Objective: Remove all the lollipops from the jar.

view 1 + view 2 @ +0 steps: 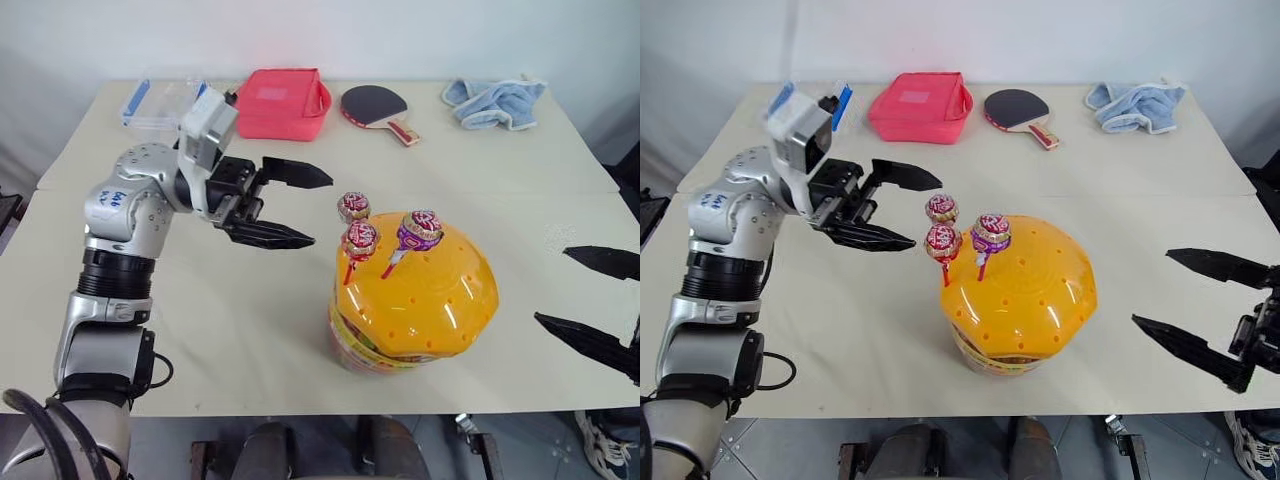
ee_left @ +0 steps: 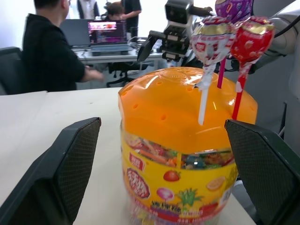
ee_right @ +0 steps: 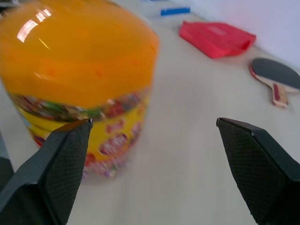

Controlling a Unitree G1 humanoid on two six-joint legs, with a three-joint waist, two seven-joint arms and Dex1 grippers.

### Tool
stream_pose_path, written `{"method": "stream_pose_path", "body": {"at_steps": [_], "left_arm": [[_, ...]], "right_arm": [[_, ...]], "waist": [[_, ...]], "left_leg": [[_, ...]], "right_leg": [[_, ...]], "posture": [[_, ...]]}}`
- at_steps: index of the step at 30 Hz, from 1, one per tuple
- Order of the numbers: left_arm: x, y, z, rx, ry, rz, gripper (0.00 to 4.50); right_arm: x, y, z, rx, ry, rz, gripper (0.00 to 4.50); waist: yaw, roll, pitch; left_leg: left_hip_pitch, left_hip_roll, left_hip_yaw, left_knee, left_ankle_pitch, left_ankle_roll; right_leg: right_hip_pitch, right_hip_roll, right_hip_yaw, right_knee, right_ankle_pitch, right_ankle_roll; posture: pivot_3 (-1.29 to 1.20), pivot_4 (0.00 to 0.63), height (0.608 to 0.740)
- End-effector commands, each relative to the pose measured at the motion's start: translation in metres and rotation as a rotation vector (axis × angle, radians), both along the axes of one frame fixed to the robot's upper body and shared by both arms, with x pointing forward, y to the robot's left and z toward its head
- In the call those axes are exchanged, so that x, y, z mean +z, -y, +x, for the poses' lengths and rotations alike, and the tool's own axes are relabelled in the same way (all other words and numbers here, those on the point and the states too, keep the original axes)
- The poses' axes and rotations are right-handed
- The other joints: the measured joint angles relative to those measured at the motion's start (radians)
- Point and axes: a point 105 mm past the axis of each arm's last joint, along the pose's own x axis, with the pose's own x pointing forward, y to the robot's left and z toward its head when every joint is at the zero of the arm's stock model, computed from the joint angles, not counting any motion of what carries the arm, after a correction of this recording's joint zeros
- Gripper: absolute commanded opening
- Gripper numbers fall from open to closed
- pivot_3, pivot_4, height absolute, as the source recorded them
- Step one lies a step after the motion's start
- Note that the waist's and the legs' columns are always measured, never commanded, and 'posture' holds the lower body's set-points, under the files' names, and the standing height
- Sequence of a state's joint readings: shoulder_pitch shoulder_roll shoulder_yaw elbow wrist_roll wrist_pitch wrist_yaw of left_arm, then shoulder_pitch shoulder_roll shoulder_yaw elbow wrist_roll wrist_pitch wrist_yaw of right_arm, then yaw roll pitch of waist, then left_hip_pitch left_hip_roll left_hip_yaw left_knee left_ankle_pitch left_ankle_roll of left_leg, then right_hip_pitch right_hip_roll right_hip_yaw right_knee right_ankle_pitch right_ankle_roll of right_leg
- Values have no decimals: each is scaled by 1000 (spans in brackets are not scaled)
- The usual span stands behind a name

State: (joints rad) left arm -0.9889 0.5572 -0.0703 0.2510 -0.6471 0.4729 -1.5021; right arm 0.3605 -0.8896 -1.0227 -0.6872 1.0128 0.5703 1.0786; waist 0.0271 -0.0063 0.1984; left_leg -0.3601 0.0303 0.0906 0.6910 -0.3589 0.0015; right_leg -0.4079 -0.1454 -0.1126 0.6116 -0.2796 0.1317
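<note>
The jar (image 1: 415, 300) stands near the table's front edge, a clear tub with a yellow-red label and an orange domed lid with small holes. Three lollipops stick upright out of the lid on its left side: a red-and-white one (image 1: 353, 207), a red one (image 1: 361, 237) and a purple one (image 1: 421, 229). My left gripper (image 1: 320, 210) hovers just left of them, pointing at them, open and holding nothing. My right gripper (image 1: 551, 285) hangs open to the right of the jar, apart from it. The left wrist view shows the sticks (image 2: 205, 101) rising from the lid between my open fingers.
Along the table's back edge lie a clear box with blue clips (image 1: 160, 103), a red pouch (image 1: 283, 103), a table-tennis paddle (image 1: 378, 108) and a blue towel (image 1: 497, 103). A person (image 2: 47, 51) sits at a desk beyond the table in the left wrist view.
</note>
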Motion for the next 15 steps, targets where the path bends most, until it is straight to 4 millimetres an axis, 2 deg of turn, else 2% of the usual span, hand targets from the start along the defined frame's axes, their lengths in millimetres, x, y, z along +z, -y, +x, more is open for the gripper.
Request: {"method": "stream_pose_path", "body": {"at_steps": [1, 6, 15], "left_arm": [[4, 8, -12, -133, 42, 19, 4500], [8, 19, -16, -189, 44, 1, 4500], [8, 29, -22, -247, 52, 3, 4500]], "right_arm": [[12, -16, -8, 26, 56, 17, 4454], [19, -21, -4, -1, 99, 45, 4454], [18, -17, -2, -40, 104, 57, 4454]], "waist": [[0, 0, 0], [0, 0, 0], [1, 0, 0]], "left_leg": [[0, 0, 0, 1, 0, 0], [-2, 0, -1, 5, -1, 1], [-6, 0, -2, 8, -1, 3]], "right_leg": [[0, 0, 0, 0, 0, 0], [0, 0, 0, 0, 2, 0], [-1, 0, -1, -1, 3, 1]], "posture": [[0, 150, 740], [0, 150, 740], [0, 150, 740]]}}
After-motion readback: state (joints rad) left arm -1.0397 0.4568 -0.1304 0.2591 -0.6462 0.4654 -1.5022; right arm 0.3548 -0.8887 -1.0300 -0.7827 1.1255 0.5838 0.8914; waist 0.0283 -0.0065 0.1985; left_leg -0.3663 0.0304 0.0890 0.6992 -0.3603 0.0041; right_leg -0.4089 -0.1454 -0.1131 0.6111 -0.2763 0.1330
